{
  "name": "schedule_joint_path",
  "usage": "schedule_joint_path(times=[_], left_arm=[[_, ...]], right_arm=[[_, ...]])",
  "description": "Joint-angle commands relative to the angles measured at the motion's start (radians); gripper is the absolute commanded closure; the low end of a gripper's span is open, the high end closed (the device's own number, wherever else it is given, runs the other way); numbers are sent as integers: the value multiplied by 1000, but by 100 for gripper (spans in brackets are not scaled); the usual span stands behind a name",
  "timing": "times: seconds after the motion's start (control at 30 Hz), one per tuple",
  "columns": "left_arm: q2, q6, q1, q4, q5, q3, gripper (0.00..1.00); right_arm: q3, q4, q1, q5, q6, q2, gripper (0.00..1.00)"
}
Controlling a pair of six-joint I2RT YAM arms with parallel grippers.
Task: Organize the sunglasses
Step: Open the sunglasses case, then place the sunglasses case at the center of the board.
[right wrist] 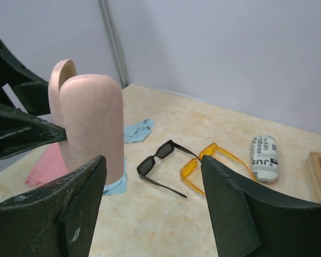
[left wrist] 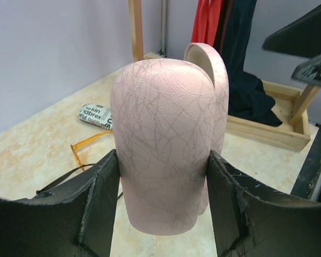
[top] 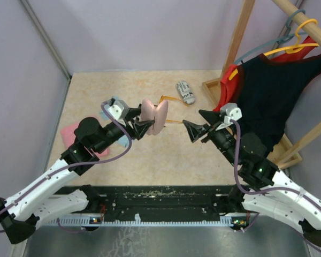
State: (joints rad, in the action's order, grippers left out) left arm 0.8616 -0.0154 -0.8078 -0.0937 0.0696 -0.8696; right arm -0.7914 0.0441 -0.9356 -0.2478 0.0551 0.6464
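My left gripper [top: 147,127] is shut on the pink oblong case [top: 154,118] and holds it upright above the table, its lid hinged open. In the left wrist view the case [left wrist: 168,123] fills the space between the jaws. My right gripper [top: 191,131] is open and empty, just right of the case. The black-framed sunglasses [right wrist: 160,159] and the orange-framed sunglasses [right wrist: 216,160] lie unfolded side by side on the table beyond the case. The orange pair shows in the top view [top: 169,101]; the black pair is hidden there.
A black-and-white printed case [top: 185,92] lies at the back right of the sunglasses. A blue cloth [right wrist: 138,131] and a pink cloth [right wrist: 44,167] lie to the left. A wooden clothes rack with a black garment [top: 267,101] stands on the right.
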Motion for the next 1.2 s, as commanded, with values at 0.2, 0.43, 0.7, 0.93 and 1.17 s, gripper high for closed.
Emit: schedule_joint_path(times=[0.2, 0.43, 0.7, 0.93, 1.17], left_arm=[[128, 167, -145, 160, -240, -91, 100], [197, 426, -250, 52, -334, 46, 100], [224, 867, -301, -246, -205, 246, 100], [369, 1163, -320, -507, -211, 378, 100], [571, 1271, -382, -851, -362, 443, 99]], right_arm=[[44, -138, -7, -342, 111, -112, 29], [88, -107, -7, -410, 84, -223, 29], [141, -81, -7, -404, 38, -307, 30], [163, -74, -7, -366, 32, -322, 30], [186, -64, -7, -342, 30, -322, 30]])
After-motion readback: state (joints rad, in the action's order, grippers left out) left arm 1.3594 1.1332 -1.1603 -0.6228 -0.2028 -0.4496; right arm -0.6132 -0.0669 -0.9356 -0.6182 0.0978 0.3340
